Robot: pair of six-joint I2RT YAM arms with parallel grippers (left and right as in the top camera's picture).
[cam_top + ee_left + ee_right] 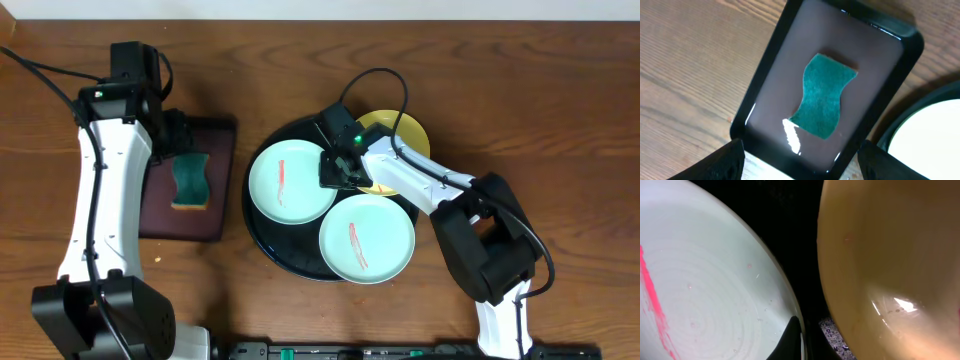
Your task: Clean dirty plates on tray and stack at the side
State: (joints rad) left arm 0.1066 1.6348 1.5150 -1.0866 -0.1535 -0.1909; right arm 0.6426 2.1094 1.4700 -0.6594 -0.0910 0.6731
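The black tray (pixel 262 235) holds two mint-green plates, one at the left (pixel 290 180) and one at the front (pixel 367 238), each with a red smear. A yellow plate (pixel 405 130) lies at the tray's back right, partly under my right arm. My right gripper (pixel 338 172) sits at the left mint plate's right edge. In the right wrist view its fingers (pixel 812 340) are nearly together across that plate's rim (pixel 705 280), with the yellow plate (pixel 890 245) close beside. My left gripper (pixel 178 135) (pixel 800 165) is open and empty above the green sponge (pixel 824 95).
The sponge (pixel 188 182) lies on a dark maroon rectangular tray (pixel 215 200) (pixel 775 75) left of the black tray. The black tray's rim (pixel 900 120) and a plate (pixel 930 140) show at the right of the left wrist view. Bare wooden table surrounds both trays.
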